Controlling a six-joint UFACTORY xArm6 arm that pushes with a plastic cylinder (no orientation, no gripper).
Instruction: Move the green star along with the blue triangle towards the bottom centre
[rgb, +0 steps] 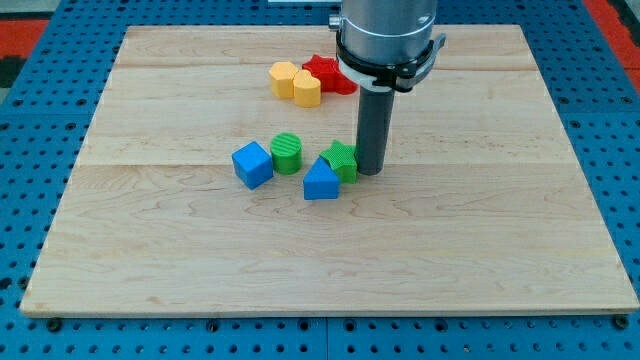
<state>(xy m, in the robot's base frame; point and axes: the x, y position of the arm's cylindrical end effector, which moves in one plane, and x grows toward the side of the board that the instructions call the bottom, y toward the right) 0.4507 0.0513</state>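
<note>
The green star (340, 158) lies near the middle of the wooden board (330, 250). The blue triangle (320, 181) touches it on its lower left side. My tip (371, 172) stands on the board right against the star's right side. The rod rises from there to the arm at the view's top.
A green cylinder (286, 152) and a blue cube (252, 164) sit left of the star. A yellow block (295, 82) and a red block (327, 73) lie toward the view's top, the red one partly behind the arm. Blue pegboard surrounds the board.
</note>
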